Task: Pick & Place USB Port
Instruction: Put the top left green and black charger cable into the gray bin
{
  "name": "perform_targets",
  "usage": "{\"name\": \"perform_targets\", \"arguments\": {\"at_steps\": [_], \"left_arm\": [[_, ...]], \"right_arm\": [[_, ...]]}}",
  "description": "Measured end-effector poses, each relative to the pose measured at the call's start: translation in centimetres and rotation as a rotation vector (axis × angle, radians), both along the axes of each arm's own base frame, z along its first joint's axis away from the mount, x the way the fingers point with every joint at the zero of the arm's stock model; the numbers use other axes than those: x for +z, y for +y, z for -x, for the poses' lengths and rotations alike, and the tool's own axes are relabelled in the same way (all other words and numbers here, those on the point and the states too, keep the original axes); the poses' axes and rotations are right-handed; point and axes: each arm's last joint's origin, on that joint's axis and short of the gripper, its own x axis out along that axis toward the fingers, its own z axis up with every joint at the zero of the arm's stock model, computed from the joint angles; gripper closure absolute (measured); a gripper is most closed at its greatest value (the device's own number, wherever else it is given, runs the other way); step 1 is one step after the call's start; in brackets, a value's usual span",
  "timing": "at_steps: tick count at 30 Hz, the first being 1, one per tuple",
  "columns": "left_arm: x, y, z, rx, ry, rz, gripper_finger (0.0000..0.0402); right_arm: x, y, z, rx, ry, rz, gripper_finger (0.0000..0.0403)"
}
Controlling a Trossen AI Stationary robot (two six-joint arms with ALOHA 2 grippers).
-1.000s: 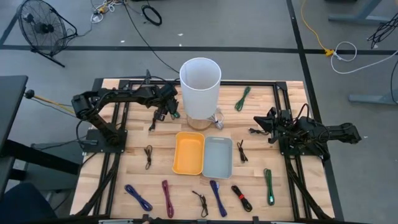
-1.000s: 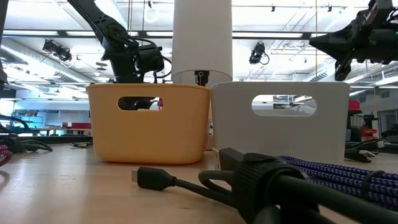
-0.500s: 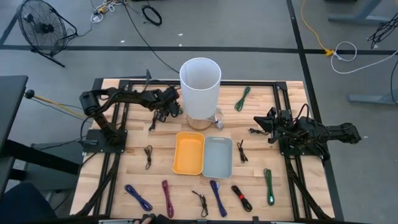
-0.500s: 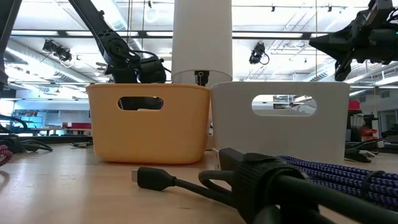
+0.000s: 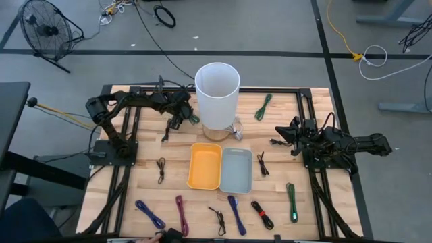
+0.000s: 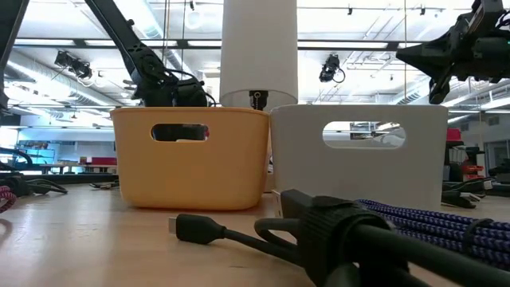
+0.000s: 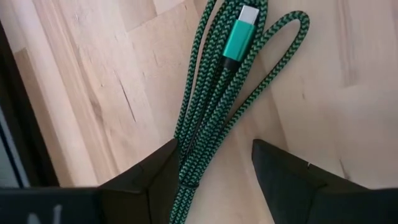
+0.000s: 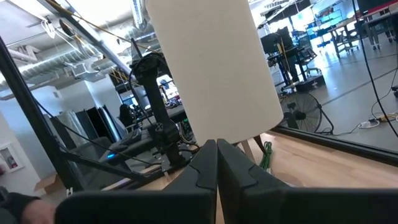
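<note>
Our left gripper [image 7: 214, 177] stands with fingers apart over the green braided USB-C cable [image 7: 217, 106] on the wooden table [image 7: 93, 81] near the white cylinder [image 5: 217, 94]. Closing here may catch only some strands, so the bundle unravels. Our right gripper [image 5: 282, 137] waits shut, well apart.

Robotics lab or workshop; open ceiling [image 6: 374, 32] with exposed ducts and strip lights, grey concrete floor [image 5: 283, 27]. Floor fan [image 5: 42, 28] and loose cables beside the wooden bench [image 5: 142, 182] (monitors and desks behind).
</note>
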Motion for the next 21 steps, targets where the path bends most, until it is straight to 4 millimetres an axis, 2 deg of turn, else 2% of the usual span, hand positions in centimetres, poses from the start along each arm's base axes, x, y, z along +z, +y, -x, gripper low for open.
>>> {"name": "perform_targets", "arguments": {"at_steps": [8, 21], "left_arm": [[-0.18, 0.88, 0.62, 0.028, -0.085, 0.097, 0.0211], [-0.35, 0.5, 0.39, 0.084, -0.083, 0.12, 0.0223]], "right_arm": [[0.0, 0.0, 0.0, 0.0, 0.0, 0.0, 0.0398], [0.0, 0.0, 0.0, 0.0, 0.0, 0.0, 0.0398]]}}
